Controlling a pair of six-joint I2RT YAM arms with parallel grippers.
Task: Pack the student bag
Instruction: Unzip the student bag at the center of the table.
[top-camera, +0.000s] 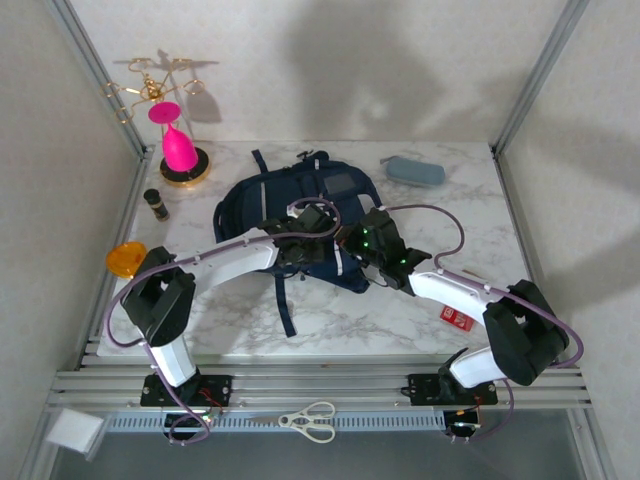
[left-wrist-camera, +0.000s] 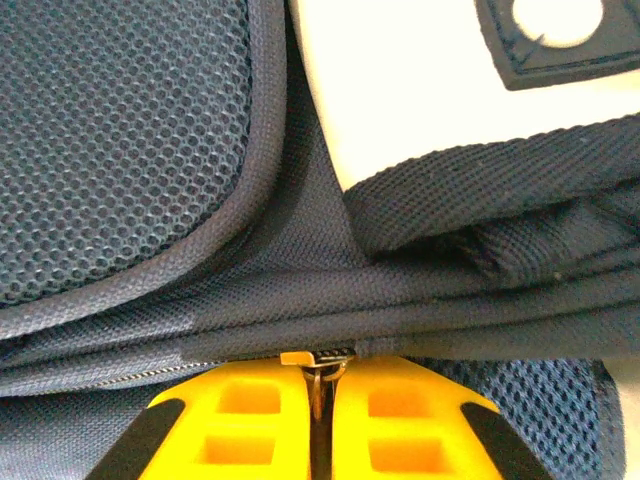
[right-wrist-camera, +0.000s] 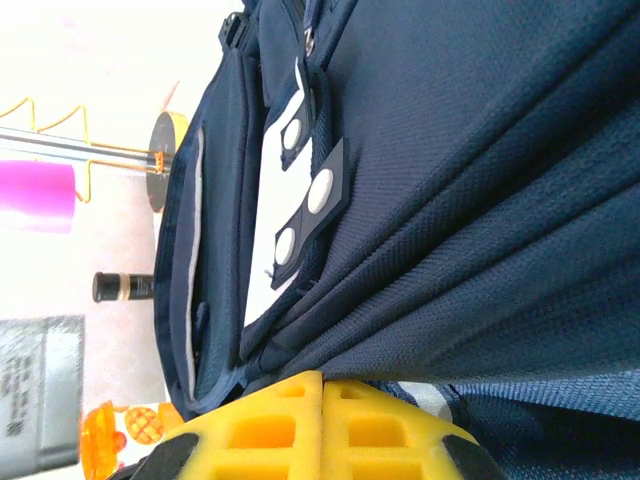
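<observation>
L claw (left-wrist-camera: 322, 372) clenched on zip pull (left-wrist-camera: 306, 357) of bag (top-camera: 250, 205), R claw (right-wrist-camera: 322, 388) clamped shut vs. bag fabric, atop marble desk (top-camera: 440, 215).

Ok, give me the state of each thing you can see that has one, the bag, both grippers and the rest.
student bag: lying flat.
zip: looks closed along the stretch beside the slider.
left gripper: shut on the zip pull.
right gripper: shut, pressed against the bag's fabric.
pencil case: lying flat, zip too small to tell.
bottle: upright.
scissors: blades closed.
</observation>
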